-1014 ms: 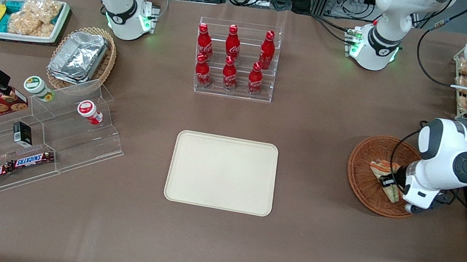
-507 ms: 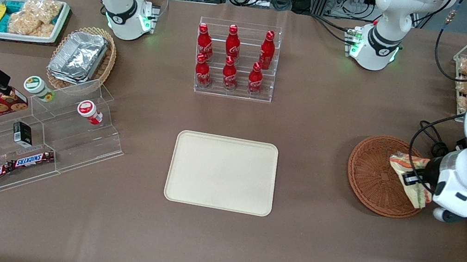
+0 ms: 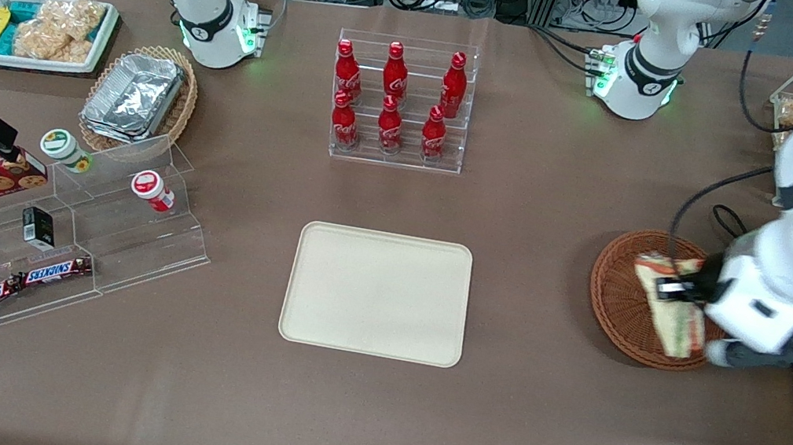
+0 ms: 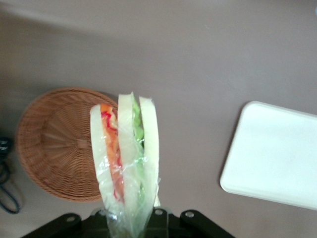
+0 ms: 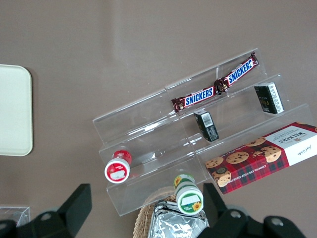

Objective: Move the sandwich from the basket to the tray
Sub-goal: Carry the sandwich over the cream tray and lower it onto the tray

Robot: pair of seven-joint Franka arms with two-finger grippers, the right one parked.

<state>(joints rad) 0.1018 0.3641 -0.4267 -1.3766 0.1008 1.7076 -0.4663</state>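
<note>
**Sandwich up and out of the basket, in my end effector**

I've got the whole brown tabletop (image 3: 563, 225) in front of me, stretching between both arms. Largest piece on it for my job: the flat cream-beige rectangular tray with rounded corners (image 3: 377, 293), lying bare near the middle of the tabletop, nearer the front camera than the clear acrylic rack of red bottles (image 3: 400, 100). From the wrist camera two corners of that tray (image 4: 277, 153) show, well apart from the basket.

Next down, the round reddish-brown woven wicker basket (image 3: 622, 306) sits toward the working arm's end of the tabletop. The wrist camera sees its woven floor (image 4: 54, 144) bare.

Then the left end effector (image 3: 672, 290), hovering over the basket, its wrist body white above it. It's pinching the sandwich, fingers pressed against the wrapped wedge from both sides.

Smallest: the triangular wedge sandwich of pale bread in clear film (image 3: 670, 318), lifted above the basket's rim on the side nearer the working arm. On the wrist camera the wedge (image 4: 126, 163) hangs clear of the weave, red-orange and green filling showing between the pale slices.
</note>
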